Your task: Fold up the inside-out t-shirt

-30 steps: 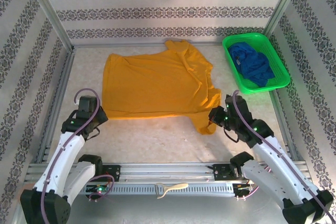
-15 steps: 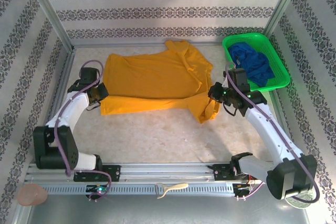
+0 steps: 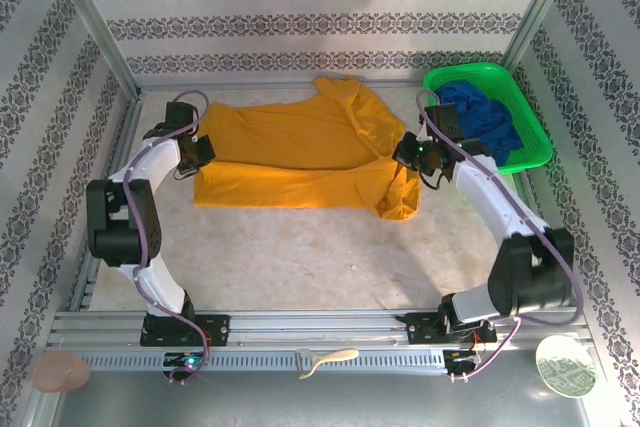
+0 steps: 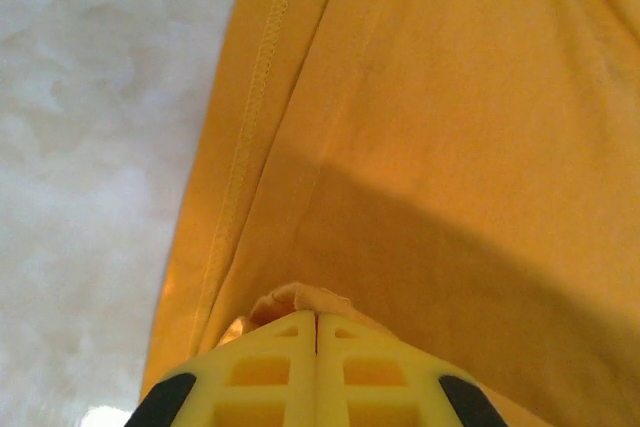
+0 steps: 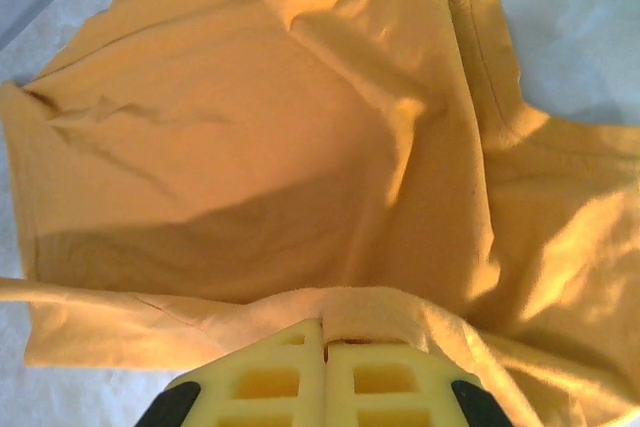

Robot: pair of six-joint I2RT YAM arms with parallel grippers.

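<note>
Shirt on desk, near edge doubled over — left tool and right tool each clamped on a thin pinch — uneven travel could skew the fold, or bunched cloth slip free.

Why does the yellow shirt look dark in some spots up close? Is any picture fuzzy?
Left wrist: a shadow band crosses the t-shirt ahead of the left pincer; the table beside it looks soft and washed out. Right wrist: shadow sits under the lifted fold by the right pincer, bright patches on the right. Top external: even light, sharp.
</note>
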